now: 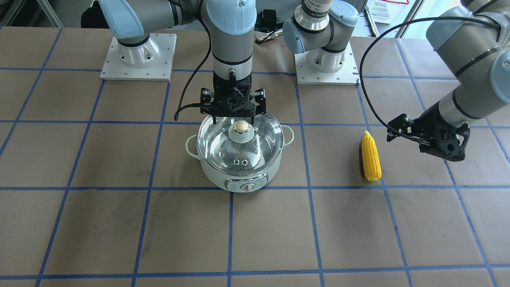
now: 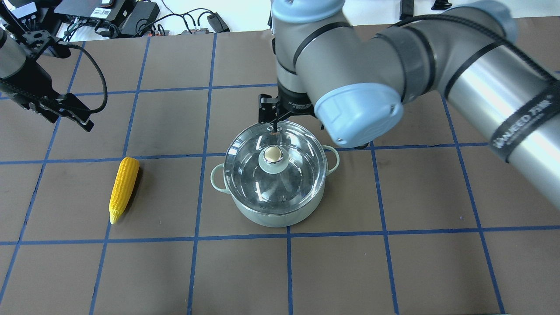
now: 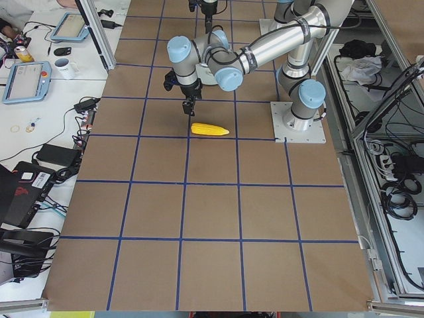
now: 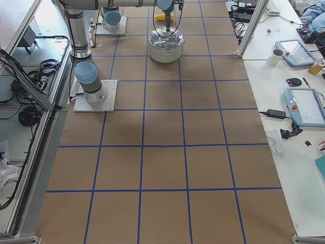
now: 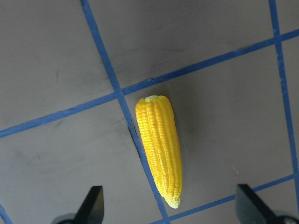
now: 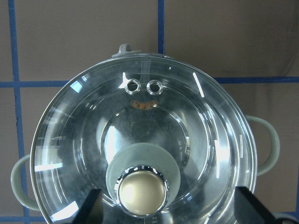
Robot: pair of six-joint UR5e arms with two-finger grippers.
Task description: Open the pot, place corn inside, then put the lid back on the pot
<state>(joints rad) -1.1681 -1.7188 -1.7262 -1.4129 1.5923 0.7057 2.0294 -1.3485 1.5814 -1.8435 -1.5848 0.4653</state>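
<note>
The right arm (image 1: 233,36) drops its wrist straight down, so the right gripper (image 1: 234,118) points at the table (image 1: 119,231), a flat top covered in brown paper with a blue tape grid. Its two black fingers (image 6: 91,207) are spread wide and hold nothing. Directly below it stands the one round pale mint-white electric pot (image 1: 239,179), closed by the one round clear glass lid (image 1: 239,147). The lid's gold-beige knob (image 6: 142,189) sits under the gap between the fingertips, touching neither and nearer one finger than the other. Two metal-ringed vent holes (image 6: 142,86) lie on the far side of the lid from this gripper. Two small loop handles (image 6: 268,144) stick out to either side of it.

The left arm (image 1: 474,79) reaches out from the side with its wrist tilted, and the left gripper (image 1: 396,129) hovers off the surface. Its jaws are also wide apart and empty, as the wrist view shows (image 5: 171,210). The one yellow corn cob (image 5: 161,147), with rows of kernels, lies flat on the table below this gripper. It lines up with the gap between the fingers, its pointed tip toward the fingertips and its blunt end away. No finger touches it. From the right gripper, the corn cob (image 2: 124,188) is well off to the side, apart from the pot.
</note>
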